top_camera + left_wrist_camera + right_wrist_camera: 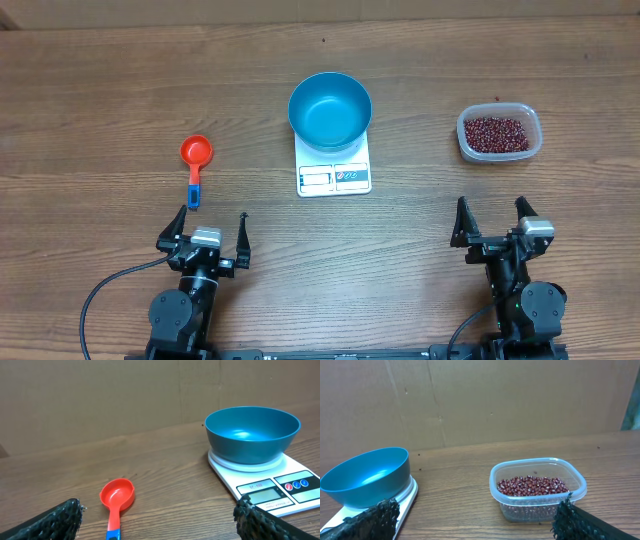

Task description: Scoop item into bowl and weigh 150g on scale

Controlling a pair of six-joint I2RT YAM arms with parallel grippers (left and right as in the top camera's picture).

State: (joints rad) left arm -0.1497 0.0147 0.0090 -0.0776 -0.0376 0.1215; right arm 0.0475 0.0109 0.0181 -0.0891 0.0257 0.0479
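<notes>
An empty bright blue bowl [330, 109] [252, 433] [366, 476] stands on the white scale [335, 176] [280, 489] [406, 496] at the table's centre. Dark red-brown beans [494, 131] [533, 485] fill a clear plastic tub [499, 134] [538, 488] at the right. A red scoop with a blue handle end [195, 161] [117, 500] lies at the left. My left gripper [206, 227] [159, 516] is open and empty, near the front edge, just short of the scoop. My right gripper [492, 217] [476, 516] is open and empty, in front of the tub.
A brown cardboard wall [100, 395] [495, 400] stands behind the wooden table [100, 90]. Black cables [100, 290] trail from both arm bases at the front edge.
</notes>
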